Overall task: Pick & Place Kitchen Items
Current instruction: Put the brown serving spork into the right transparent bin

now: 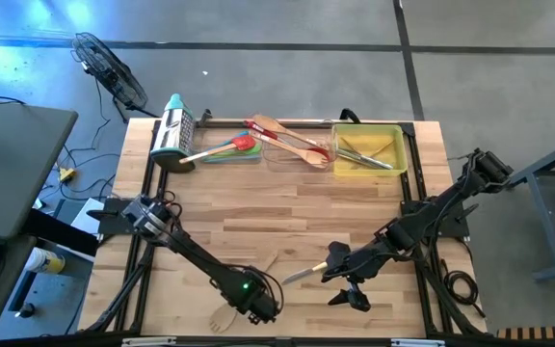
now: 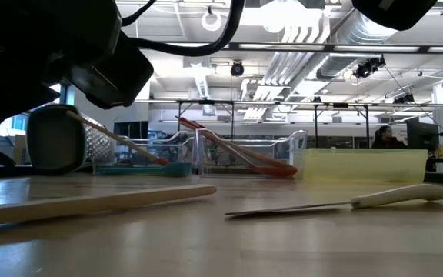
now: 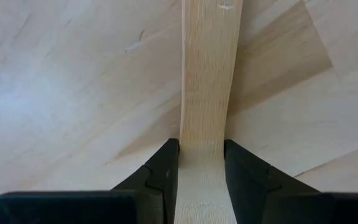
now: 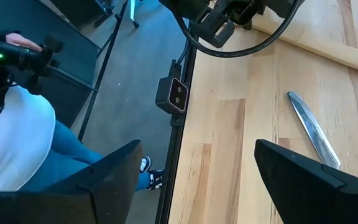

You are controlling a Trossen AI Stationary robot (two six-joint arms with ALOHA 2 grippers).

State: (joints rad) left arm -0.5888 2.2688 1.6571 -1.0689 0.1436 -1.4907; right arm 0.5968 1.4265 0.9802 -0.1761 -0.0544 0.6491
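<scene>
2 left gripper (image 3: 201, 165) fingers clenched on wooden fork (image 3: 209, 81) lying flat, right gripper (image 1: 353, 289) fingers spread, empty.

Overhead cam looks down; low cam level; both share knife (image 1: 297, 276).

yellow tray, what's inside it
The yellow tray at the table's far edge holds a few slim utensils lying diagonally, at least one metallic. The low view shows only its cloudy wall, so their exact kinds cannot be told.

Wooden utensil (image 3: 207, 93) — ends cut off
</scene>
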